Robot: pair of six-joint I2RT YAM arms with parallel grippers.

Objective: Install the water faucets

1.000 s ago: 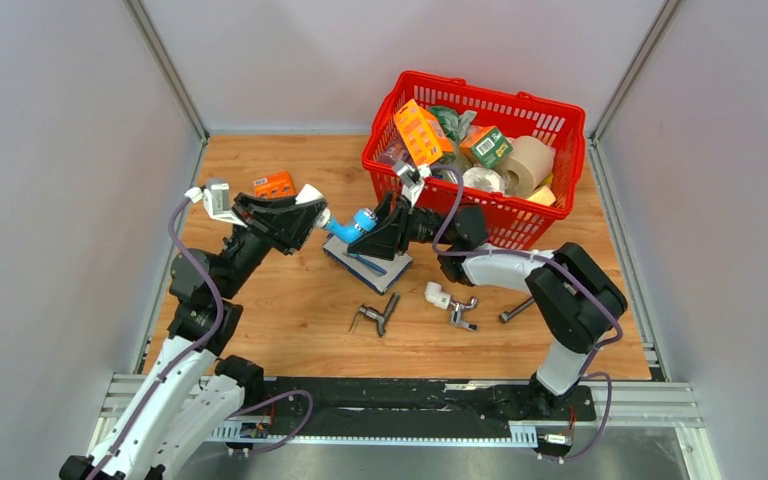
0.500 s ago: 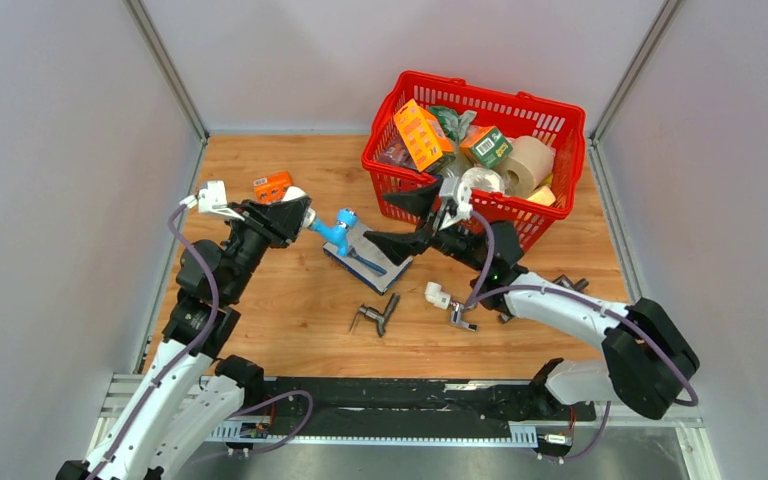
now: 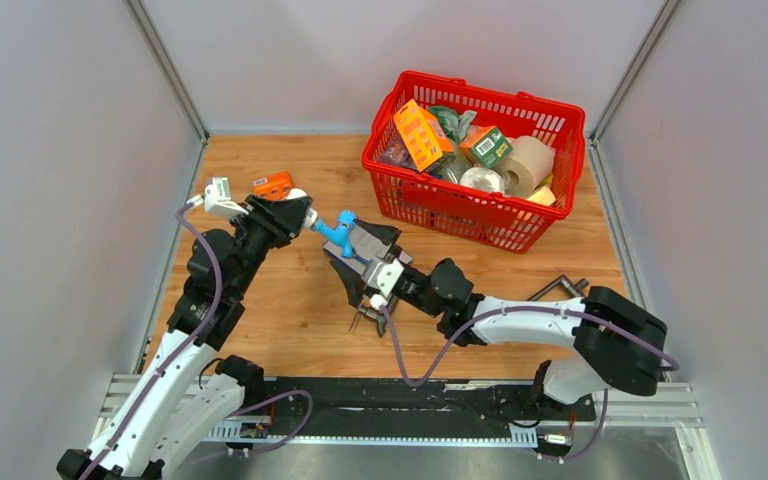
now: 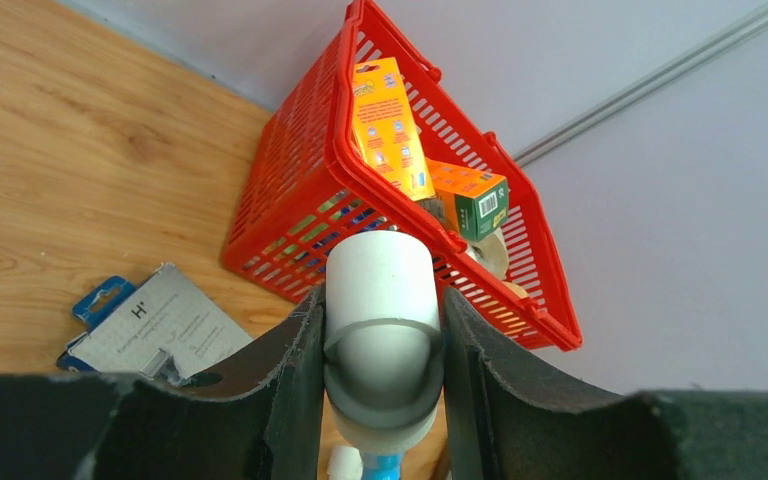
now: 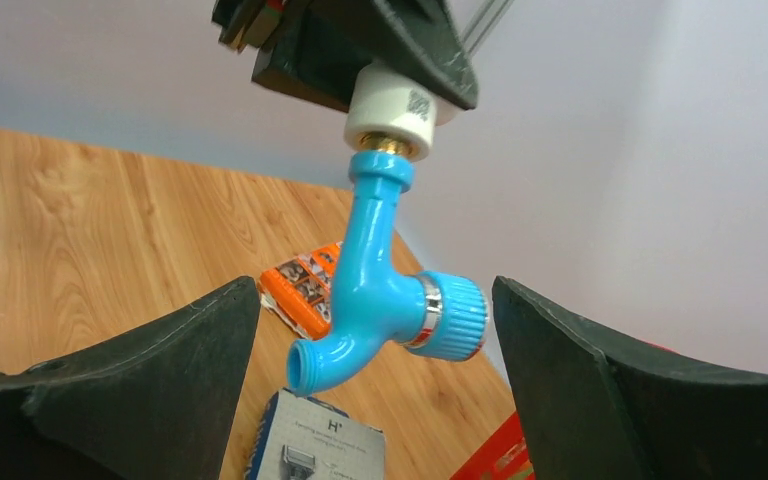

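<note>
The light-blue water faucet (image 3: 338, 229) hangs in the air over the left of the table, its white end fitting (image 4: 380, 320) pinched between my left gripper's (image 3: 298, 214) fingers. In the right wrist view the faucet (image 5: 372, 300) points spout down-left, with its ribbed knob to the right and the white fitting (image 5: 390, 112) above. My right gripper (image 3: 364, 258) stands open just below and in front of it. Its fingers (image 5: 160, 390) flank the faucet without touching it.
A red basket (image 3: 490, 95) full of boxes and rolls stands at the back right. A razor card pack (image 4: 160, 325) lies under the faucet and an orange pack (image 3: 274, 184) behind the left gripper. A dark metal tap (image 3: 372, 320) lies near the right wrist.
My right gripper opened off the faucet, drew back toward the basket, then swung down to sit open beneath the faucet. The left gripper shifted slightly left, still holding the fitting.
</note>
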